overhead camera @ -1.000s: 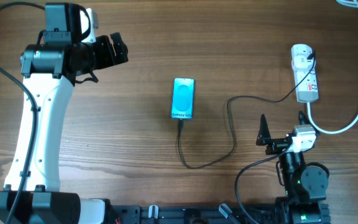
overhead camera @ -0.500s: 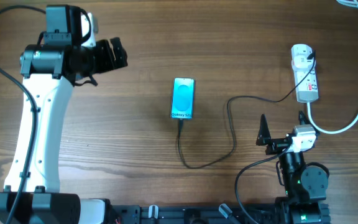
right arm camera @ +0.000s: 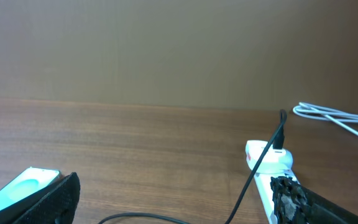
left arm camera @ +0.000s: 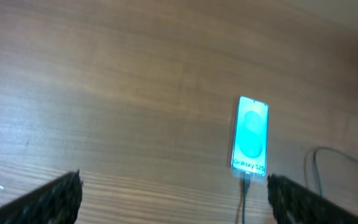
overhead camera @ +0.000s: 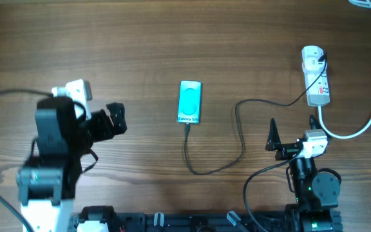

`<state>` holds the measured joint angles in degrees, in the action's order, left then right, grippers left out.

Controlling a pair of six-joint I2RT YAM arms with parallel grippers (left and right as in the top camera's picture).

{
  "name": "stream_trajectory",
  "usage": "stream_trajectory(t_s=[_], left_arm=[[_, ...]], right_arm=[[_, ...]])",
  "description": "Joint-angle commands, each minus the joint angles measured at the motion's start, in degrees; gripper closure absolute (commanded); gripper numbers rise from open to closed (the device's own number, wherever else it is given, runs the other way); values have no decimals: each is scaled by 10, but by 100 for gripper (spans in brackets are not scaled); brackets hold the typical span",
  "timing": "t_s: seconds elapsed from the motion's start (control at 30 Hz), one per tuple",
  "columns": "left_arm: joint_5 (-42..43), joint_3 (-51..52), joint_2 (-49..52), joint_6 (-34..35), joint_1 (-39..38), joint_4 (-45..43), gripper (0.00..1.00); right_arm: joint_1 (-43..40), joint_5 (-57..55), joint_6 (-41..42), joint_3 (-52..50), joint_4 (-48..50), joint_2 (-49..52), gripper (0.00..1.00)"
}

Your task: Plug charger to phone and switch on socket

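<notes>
- Left wrist view: left gripper (left arm camera: 173, 186) has its fingers spread wide, one black tip in each lower corner, nothing between them, bare wood table (left arm camera: 104, 74) beneath.
- Same view: the phone (left arm camera: 251, 135) lies flat ahead, between the two tips but well beyond them. Screen lit cyan, small text near its lower edge.
- Same view: the charger (left arm camera: 243, 199), a thin black cable, meets the phone's lower edge with its connector. A second stretch of it curves at far right.
- Right wrist view: right gripper (right arm camera: 179, 196) is likewise spread apart and holds nothing.
- Same view: the socket (right arm camera: 269, 162) lies ahead to the right. The charger's black plug sits on its far end, and the cable drops from there toward the camera. Switch position: cannot tell.
- Same view: one corner of the phone shows at lower left, just beside the left-hand fingertip. A white cord (right arm camera: 334, 115) lies coiled far right.
- Overhead view: phone at table centre. The cable loops from its lower edge out to the right and up to the socket at the upper right.
- Overhead view: left gripper sits left of the phone, apart from it. Right gripper sits below the socket, near its thick white cord (overhead camera: 366, 125).
</notes>
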<state>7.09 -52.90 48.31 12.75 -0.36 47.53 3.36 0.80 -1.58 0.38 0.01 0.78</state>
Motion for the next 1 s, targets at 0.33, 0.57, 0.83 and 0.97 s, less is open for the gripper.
stream_trajectory(t_s=[0.33, 0.57, 0.83, 0.97], left_arm=[[-8, 378, -398, -5, 10, -314, 0], [-12, 464, -459, -5, 10, -450, 0], [-64, 526, -482, 65, 10, -527, 0], [-105, 526, -482, 72, 10, -514, 0]], right_arm=[[2, -8, 5, -1, 3, -5, 0], [2, -8, 5, -1, 3, -5, 0], [2, -8, 5, -1, 3, -5, 0], [2, -8, 5, -1, 3, -5, 0]])
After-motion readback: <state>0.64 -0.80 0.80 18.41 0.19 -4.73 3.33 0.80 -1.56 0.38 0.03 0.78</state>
